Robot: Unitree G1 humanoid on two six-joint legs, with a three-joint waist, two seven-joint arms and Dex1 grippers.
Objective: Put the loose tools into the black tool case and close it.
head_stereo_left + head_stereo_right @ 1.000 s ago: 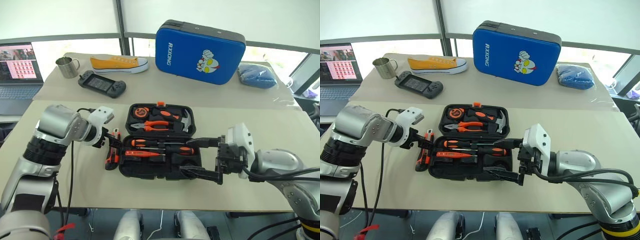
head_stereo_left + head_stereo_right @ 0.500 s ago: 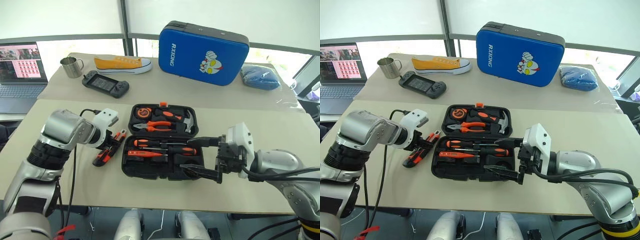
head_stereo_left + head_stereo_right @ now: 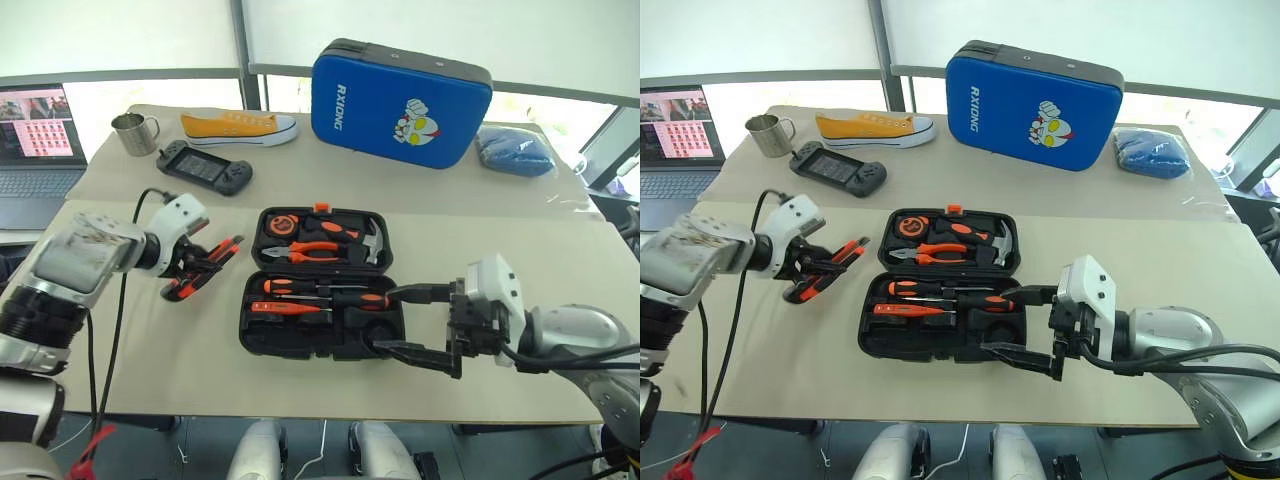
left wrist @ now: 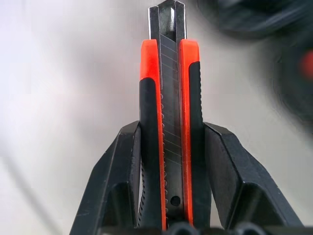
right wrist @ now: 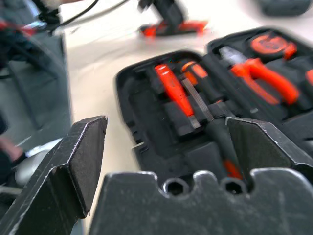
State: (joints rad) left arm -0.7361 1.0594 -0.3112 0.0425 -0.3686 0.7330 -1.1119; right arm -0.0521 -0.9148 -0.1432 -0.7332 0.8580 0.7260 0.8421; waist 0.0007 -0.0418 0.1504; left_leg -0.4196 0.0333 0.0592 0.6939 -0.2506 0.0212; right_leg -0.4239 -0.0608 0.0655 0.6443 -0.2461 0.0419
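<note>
Black tool case (image 3: pixel 320 285), one moulded-plastic clamshell with an orange latch, is lying open on the tan table (image 3: pixel 520 270), just right of the knife. One blue case (image 3: pixel 400 92), bigger and rounded, printed "RXIONG" with a cartoon figure, is standing beyond it. Two screwdrivers (image 3: pixel 330 296) with orange-and-black handles and one slim orange pen-like tool (image 3: pixel 285 307) are sitting in the near half; orange-handled pliers (image 3: pixel 315 250) and a hammer (image 3: pixel 368 238) are filling the lid half. One black-and-orange utility knife (image 4: pixel 168 122), ribbed along its segmented steel blade, is being gripped by the left gripper (image 3: pixel 205 262), lifted above the table. The right gripper (image 3: pixel 412 322) is hanging spread wide at the case's near right corner, grasping nothing
</note>
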